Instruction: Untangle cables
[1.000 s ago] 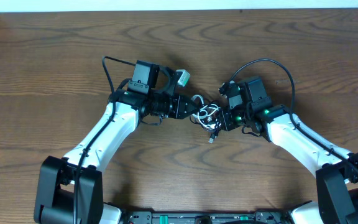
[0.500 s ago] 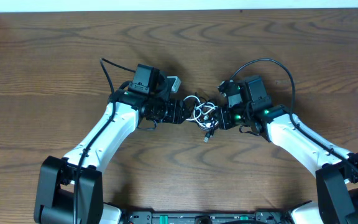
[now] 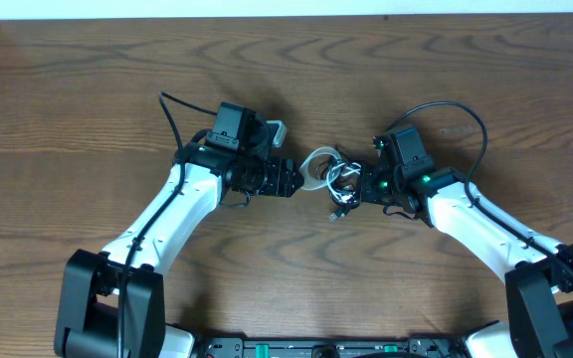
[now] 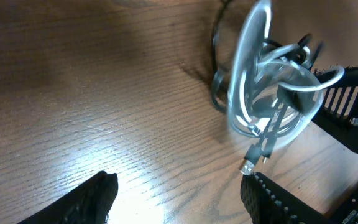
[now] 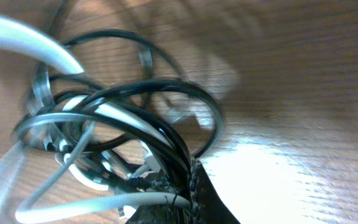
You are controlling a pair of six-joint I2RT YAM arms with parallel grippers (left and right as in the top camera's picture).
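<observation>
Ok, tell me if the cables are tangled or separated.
Tangled. The cables form one bundle of interlaced white and black loops, pinched by the shut right end effector; the left end effector is open, gripping nothing.

Dark wood-grain table (image 3: pixel 68 99) (glare in both wrist views), pale strip (image 3: pixel 267 8) along far edge.

Tangled black and white cables (image 5: pixel 157 130), pinched in the right gripper (image 5: pixel 188 186), loop over the wooden table (image 5: pixel 291 93).
</observation>
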